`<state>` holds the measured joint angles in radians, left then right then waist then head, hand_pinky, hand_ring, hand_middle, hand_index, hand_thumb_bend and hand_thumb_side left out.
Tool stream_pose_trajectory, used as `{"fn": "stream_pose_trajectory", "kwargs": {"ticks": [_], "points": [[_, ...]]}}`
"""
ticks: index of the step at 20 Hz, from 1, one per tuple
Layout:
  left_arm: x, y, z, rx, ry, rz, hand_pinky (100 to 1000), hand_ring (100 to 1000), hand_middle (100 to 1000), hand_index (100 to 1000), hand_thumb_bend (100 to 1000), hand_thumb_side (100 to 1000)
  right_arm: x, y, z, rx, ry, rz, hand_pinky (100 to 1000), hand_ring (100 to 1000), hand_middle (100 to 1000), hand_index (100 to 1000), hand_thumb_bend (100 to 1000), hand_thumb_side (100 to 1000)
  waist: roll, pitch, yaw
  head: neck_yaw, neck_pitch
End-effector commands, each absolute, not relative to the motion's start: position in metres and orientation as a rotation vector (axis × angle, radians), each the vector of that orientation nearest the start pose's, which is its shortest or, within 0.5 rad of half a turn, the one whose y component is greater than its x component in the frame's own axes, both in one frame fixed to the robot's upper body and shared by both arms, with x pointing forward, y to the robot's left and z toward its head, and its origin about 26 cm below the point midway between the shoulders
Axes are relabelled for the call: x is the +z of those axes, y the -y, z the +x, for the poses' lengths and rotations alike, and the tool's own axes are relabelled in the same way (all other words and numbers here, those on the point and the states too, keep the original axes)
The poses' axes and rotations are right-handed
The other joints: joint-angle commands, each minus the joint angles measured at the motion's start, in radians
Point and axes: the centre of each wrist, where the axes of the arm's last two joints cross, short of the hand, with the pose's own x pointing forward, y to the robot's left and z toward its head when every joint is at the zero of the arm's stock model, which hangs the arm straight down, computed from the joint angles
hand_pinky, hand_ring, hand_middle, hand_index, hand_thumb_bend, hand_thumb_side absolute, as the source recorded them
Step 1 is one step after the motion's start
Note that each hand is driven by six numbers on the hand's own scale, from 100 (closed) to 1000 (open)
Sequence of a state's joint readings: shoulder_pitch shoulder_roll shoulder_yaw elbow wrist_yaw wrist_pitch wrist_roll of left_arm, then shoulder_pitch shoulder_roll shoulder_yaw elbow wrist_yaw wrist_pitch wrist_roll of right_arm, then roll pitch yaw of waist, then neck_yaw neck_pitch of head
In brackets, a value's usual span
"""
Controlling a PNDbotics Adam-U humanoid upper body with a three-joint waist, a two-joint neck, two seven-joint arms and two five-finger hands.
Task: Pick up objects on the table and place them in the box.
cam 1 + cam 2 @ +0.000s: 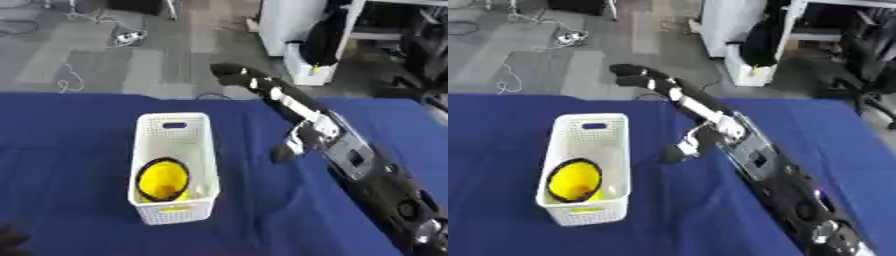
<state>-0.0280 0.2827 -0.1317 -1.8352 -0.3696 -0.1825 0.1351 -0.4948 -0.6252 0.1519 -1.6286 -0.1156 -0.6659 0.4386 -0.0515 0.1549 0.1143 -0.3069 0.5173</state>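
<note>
My right arm comes in from the lower right and stretches diagonally up across the blue tabletop (79,150), its black and silver forearm ending in my right hand (302,107) beside the far right of the box. The fingers (236,75) run out straight toward the far edge of the tabletop, their dark tips showing against the grey floor beyond, and the thumb (284,152) hangs down and away from them, its dark tip high above the cloth; I hold nothing, and the hand is spread wide with nothing between thumb and fingers. The white box (203,150), a perforated plastic basket with a slot handle at its far end, stands on the tabletop to the left of my hand, well apart from the thumb, its long side running away from me. Inside it, at the near end, lies a yellow round object with a dark rim (163,180), leaning against the left wall, and a small patch of yellow shows through the near wall low down. A dark shape at the lower left corner of the left eye view may be my left hand (10,237), but I cannot tell how its fingers stand.
</note>
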Motion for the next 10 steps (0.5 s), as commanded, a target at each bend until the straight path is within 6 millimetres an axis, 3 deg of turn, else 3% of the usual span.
{"fn": "stream_pose_trajectory", "kwargs": {"ticks": [1, 3, 5, 10], "points": [[0.080, -0.265, 0.277, -0.539, 2.053, 0.478, 868, 674, 723, 946, 115, 842, 0.196, 0.327, 0.338, -1.828, -2.754, -0.091, 1000, 961, 1000, 948, 802, 773, 0.009, -0.030, -0.045, 0.067, 0.018], [0.084, -0.266, 0.280, -0.545, 2.061, 0.492, 871, 674, 724, 944, 114, 836, 0.176, 0.350, 0.314, -1.774, -2.882, -0.064, 1000, 954, 1000, 949, 790, 773, 0.014, -0.044, -0.092, 0.107, 0.023], [0.091, -0.267, 0.283, -0.558, 2.081, 0.504, 876, 676, 727, 940, 112, 823, 0.157, 0.365, 0.288, -1.702, -3.038, -0.027, 914, 903, 983, 943, 785, 753, 0.021, -0.054, -0.135, 0.148, 0.024], [0.106, -0.266, 0.286, -0.577, 2.125, 0.506, 880, 679, 729, 936, 111, 814, 0.130, 0.363, 0.237, -1.489, -3.332, 0.016, 805, 840, 965, 930, 770, 748, 0.038, -0.057, -0.192, 0.211, 0.030]]}}
